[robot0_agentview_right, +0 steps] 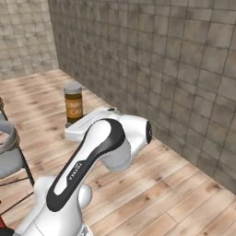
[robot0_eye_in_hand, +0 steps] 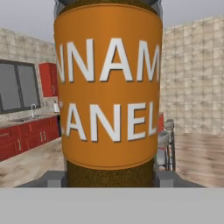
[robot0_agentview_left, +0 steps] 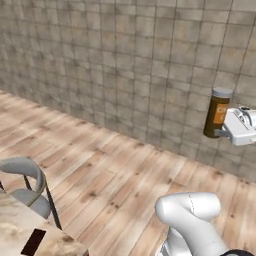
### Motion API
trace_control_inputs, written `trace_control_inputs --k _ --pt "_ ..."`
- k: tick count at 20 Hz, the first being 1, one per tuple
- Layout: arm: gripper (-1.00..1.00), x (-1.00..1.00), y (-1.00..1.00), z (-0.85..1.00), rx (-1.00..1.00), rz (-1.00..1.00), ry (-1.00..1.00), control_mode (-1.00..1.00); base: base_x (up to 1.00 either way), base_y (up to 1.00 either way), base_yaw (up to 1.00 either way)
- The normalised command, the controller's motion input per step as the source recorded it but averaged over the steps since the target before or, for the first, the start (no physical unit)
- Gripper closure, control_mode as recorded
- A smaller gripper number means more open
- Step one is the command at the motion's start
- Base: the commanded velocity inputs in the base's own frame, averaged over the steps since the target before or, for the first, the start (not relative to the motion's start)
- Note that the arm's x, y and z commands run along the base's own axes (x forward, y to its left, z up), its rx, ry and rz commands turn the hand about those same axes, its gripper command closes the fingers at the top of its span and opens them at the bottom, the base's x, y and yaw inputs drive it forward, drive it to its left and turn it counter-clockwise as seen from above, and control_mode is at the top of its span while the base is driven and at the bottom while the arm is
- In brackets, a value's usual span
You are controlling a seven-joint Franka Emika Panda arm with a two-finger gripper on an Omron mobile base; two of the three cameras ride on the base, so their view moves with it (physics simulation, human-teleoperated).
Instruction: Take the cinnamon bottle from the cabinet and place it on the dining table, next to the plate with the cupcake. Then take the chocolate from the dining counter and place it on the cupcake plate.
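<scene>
Squeezing the cinnamon bottle [robot0_eye_in_hand: 108, 92] between both jaws of the gripper [robot0_eye_in_hand: 109, 178], low on its brown body. Holding the bottle upright, grey cap on top, up in the air in front of the tiled wall [robot0_agentview_left: 125, 60]. Hanging high over the wooden floor [robot0_agentview_left: 110, 170]. Lying far below the bottle, on the dining table [robot0_agentview_left: 15, 235] beside a grey chair [robot0_agentview_left: 27, 182]: the dark chocolate [robot0_agentview_left: 34, 242].

A: How is the arm posed?
B: The white arm [robot0_agentview_right: 99, 147] rises from the base, bends at the elbow and reaches forward, with the hand held level.

A: And the gripper?
B: The gripper [robot0_agentview_left: 220, 131] is clamped on the cinnamon bottle [robot0_agentview_left: 216, 113], which stands upright, one finger at either side of its lower body
</scene>
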Motion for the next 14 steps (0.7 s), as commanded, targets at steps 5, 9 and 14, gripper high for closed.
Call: trace_control_inputs --k 5,9,14 --pt "1.00 0.00 0.00 0.00 0.00 0.00 0.00 1.00 0.62 -0.02 0.58" --pt "1.00 0.00 0.00 0.00 0.00 0.00 0.00 1.00 0.61 -0.02 0.58" --pt "1.00 0.00 0.00 0.00 0.00 0.00 0.00 1.00 0.61 -0.04 0.58"
